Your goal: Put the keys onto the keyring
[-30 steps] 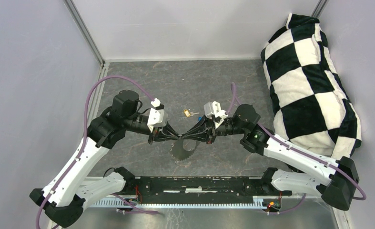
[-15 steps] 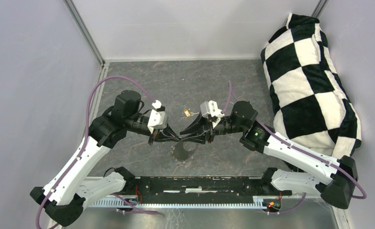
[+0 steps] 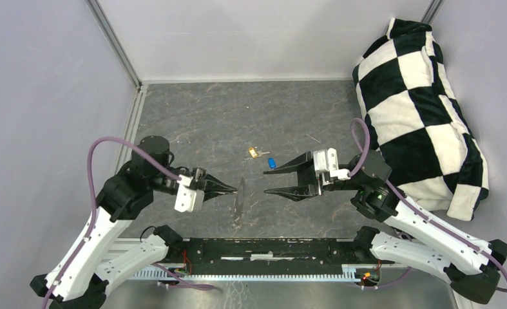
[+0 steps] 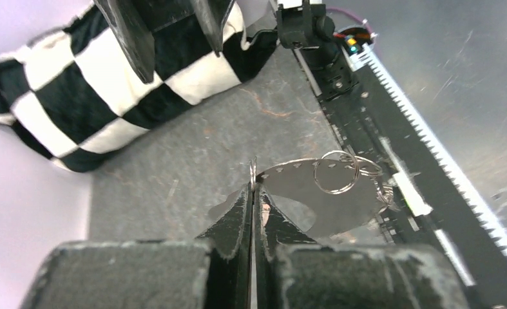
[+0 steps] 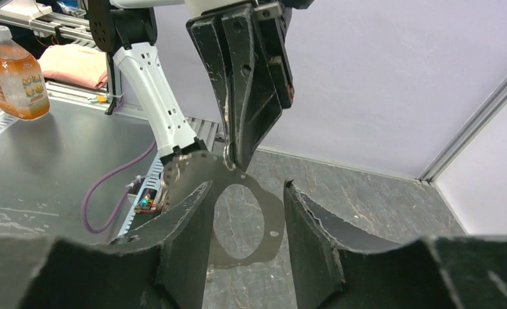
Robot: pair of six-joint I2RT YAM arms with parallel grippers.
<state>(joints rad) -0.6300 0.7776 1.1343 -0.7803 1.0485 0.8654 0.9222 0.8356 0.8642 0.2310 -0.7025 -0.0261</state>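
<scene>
Top external: left gripper (image 3: 236,188) pinched tight on the upper edge of the keyring (image 3: 239,205), which hangs edge-on below its tips. Gold key (image 3: 256,152) and blue key (image 3: 271,163) lie near each other on the table (image 3: 199,122), further back. Right gripper (image 3: 268,182) is spread and empty, facing the keyring without touching it.
</scene>
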